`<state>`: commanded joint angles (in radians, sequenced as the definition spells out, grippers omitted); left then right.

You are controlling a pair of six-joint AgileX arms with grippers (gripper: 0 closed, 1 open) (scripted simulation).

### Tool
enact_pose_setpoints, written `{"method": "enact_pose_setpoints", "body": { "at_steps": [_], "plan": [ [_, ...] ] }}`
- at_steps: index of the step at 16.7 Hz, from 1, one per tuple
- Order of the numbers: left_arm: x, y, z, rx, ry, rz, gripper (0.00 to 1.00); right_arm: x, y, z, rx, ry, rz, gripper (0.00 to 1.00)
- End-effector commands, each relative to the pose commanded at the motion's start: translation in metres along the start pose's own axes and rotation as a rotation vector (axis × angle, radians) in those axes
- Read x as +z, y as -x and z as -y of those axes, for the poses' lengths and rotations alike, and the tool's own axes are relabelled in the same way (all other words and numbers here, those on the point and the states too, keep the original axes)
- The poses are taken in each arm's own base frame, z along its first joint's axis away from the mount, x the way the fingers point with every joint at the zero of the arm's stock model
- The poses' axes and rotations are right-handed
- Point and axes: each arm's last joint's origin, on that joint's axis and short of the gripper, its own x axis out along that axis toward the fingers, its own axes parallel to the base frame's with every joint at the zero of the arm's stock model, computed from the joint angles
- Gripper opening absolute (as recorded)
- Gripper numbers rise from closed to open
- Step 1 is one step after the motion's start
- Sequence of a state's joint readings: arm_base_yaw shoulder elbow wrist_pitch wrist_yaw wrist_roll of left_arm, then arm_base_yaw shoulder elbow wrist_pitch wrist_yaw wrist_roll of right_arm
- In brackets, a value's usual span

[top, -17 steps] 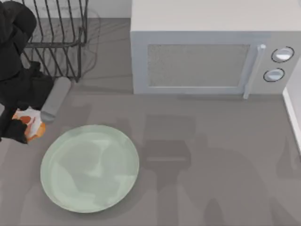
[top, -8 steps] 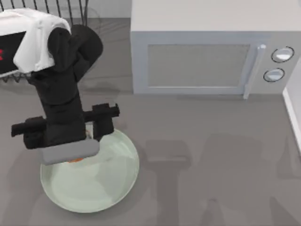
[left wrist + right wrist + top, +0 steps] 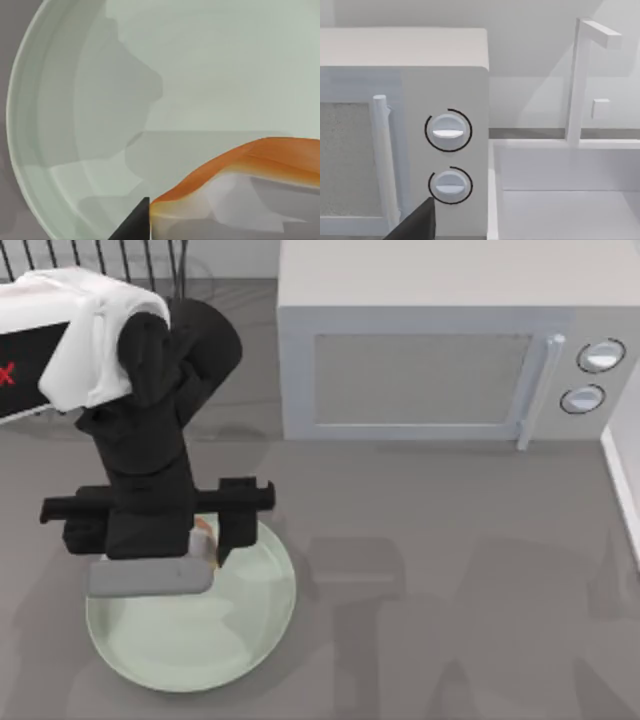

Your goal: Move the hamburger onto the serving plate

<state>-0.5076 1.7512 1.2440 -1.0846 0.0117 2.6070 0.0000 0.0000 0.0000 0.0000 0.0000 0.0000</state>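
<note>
The pale mint-green serving plate lies on the grey table at the front left. My left gripper hangs over the plate's far half, shut on the hamburger, of which a small orange sliver peeks out beside the black finger. In the left wrist view the hamburger shows its orange top and pale whitish side close up, just above the plate, with one dark fingertip beside it. A dark fingertip of my right gripper, parked, shows in the right wrist view facing the microwave's knobs.
A grey microwave with its door closed stands at the back, and its knobs are near the right arm. A black wire rack stands at the back left. A white basin sits right of the microwave.
The left arm carried the hamburger from the table's left edge to over the plate. In the last half second it shifted slightly right and toward the front.
</note>
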Motion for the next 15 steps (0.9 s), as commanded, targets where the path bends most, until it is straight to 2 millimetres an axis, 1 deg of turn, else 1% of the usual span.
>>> {"method": "enact_pose_setpoints", "body": {
  "at_steps": [3, 8, 9, 13, 15],
  "plan": [
    [-0.002, -0.005, 0.001, 0.000, 0.008, 0.002, 0.00, 0.000, 0.000, 0.000, 0.000, 0.000, 0.000, 1.00],
    [-0.002, -0.039, 0.000, 0.000, 0.006, 0.004, 0.00, 0.000, 0.000, 0.000, 0.000, 0.000, 0.000, 1.00],
    [-0.002, -0.043, 0.000, 0.000, 0.003, 0.001, 0.00, 0.000, 0.000, 0.000, 0.000, 0.000, 0.000, 1.00],
    [-0.002, -0.045, -0.001, 0.000, 0.000, 0.000, 0.00, 0.000, 0.000, 0.000, 0.000, 0.000, 0.000, 1.00],
    [-0.002, -0.045, -0.001, 0.000, 0.000, 0.000, 0.15, 0.000, 0.000, 0.000, 0.000, 0.000, 0.000, 1.00]
  ]
}}
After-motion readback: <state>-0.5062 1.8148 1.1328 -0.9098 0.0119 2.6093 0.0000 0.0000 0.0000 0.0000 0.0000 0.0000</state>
